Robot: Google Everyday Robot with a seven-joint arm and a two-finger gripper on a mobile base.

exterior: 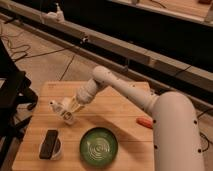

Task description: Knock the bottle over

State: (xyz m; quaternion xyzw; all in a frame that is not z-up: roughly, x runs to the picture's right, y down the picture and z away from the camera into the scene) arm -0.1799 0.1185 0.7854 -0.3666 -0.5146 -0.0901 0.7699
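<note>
Hand: one hand (66, 107), low over the left-middle of the table, at the end of the white arm that reaches in from the right; whether its fingers are apart or together I cannot tell
Bottle: one bottle (59, 108), pale and see-through, tilted with its top pointing left; it sits right at the hand's tip, touching or held, I cannot tell which
Arm: one arm (117, 89), white, bent at the elbow above the table's middle, its thick base filling the lower right
Bowl: one green bowl (99, 147), round with ringed inside, near the front edge, to the right of and below the hand
Cup: one white cup (55, 149) at the front left, with one black phone (49, 143) lying across its top
Orange thing: one small orange thing (144, 122) lying at the right side, beside the arm's base
Table: one wooden table (120, 115), light planks, carrying all of these
</note>
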